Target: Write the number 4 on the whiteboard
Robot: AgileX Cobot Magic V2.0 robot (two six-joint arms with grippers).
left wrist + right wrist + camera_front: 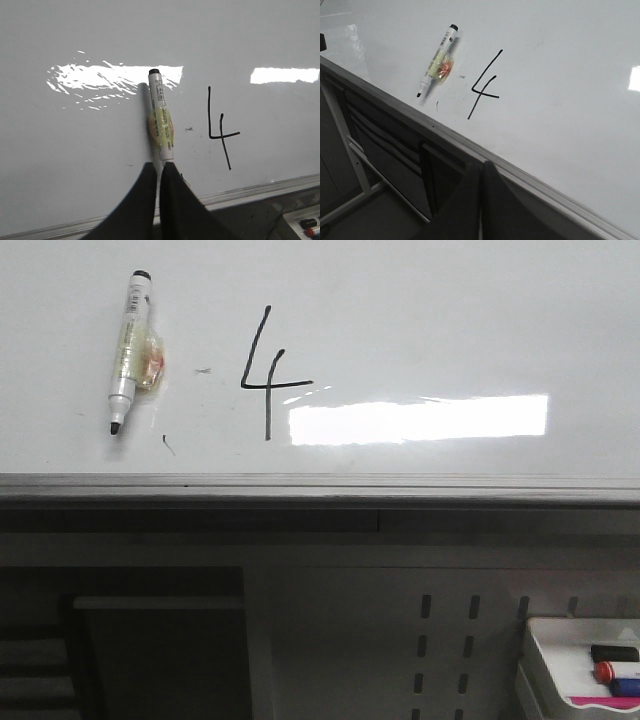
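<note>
A thin black number 4 (275, 386) is drawn on the glossy whiteboard (450, 320), just left of a bright light reflection. It also shows in the left wrist view (222, 135) and the right wrist view (485, 93). An uncapped white marker (130, 345) with a yellowish label lies flat on the board left of the 4, nothing holding it. My left gripper (158, 167) is shut and empty; in its view its fingertips cover the marker's (161, 125) tip end. My right gripper (481, 165) is shut and empty over the board's grey edge. Neither gripper shows in the front view.
A grey edge rail (320, 485) runs along the board's near side. A small dark scribble (168, 445) sits below the marker. A white tray (545, 660) holding markers stands low at the right. Dark shelving lies below the board.
</note>
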